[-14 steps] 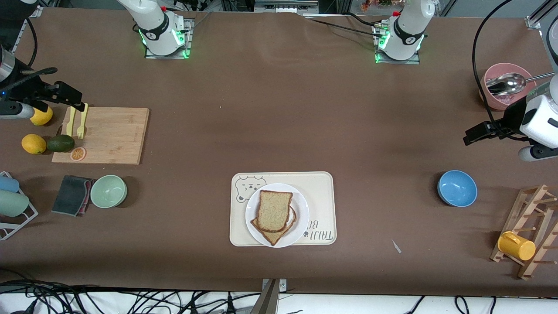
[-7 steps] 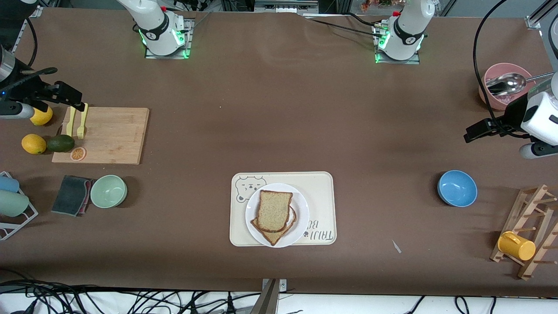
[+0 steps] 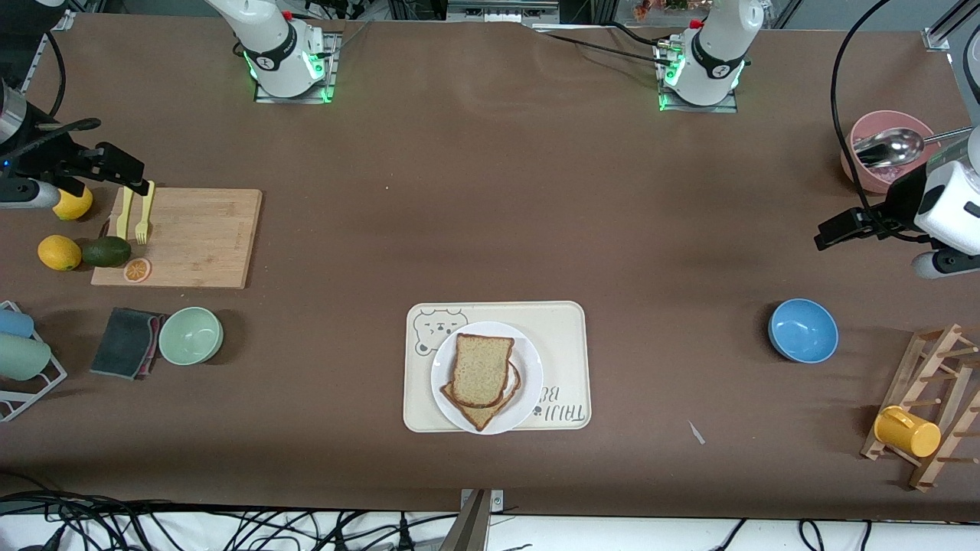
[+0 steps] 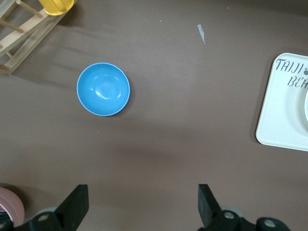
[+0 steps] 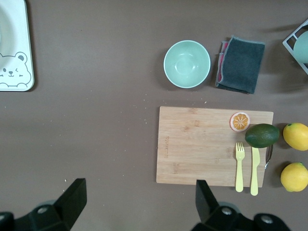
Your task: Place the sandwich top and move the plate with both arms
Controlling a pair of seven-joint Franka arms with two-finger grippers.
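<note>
Brown cloth covers a long table seen from above, with two white robot arms based along its upper edge. Close to the front camera, midway along the table, lies a cream rectangular tray printed with a bear. On it sits the round white plate, toward the tray's right-arm end. The sandwich top, a light-tan speckled bread slice with a thin brown crust, lies flat on a darker slice whose corner pokes out beneath it, with a bit of white showing between them at one edge.

Toward the left arm's end, a blue bowl stands on the cloth, well apart from the tray. Nearer the front camera than the bowl, a wooden rack holds a yellow mug. A pink bowl with a metal spoon sits farther from the camera. The left gripper hangs over bare cloth between the two bowls, fingers spread wide, holding nothing.

Toward the right arm's end lie a pale green bowl, a dark folded cloth, and a wooden cutting board carrying a yellow fork and knife. An avocado sits on the board's edge, and two lemons rest beside the board. The right gripper hovers over the board's edge by the cutlery, likewise spread and empty.
</note>
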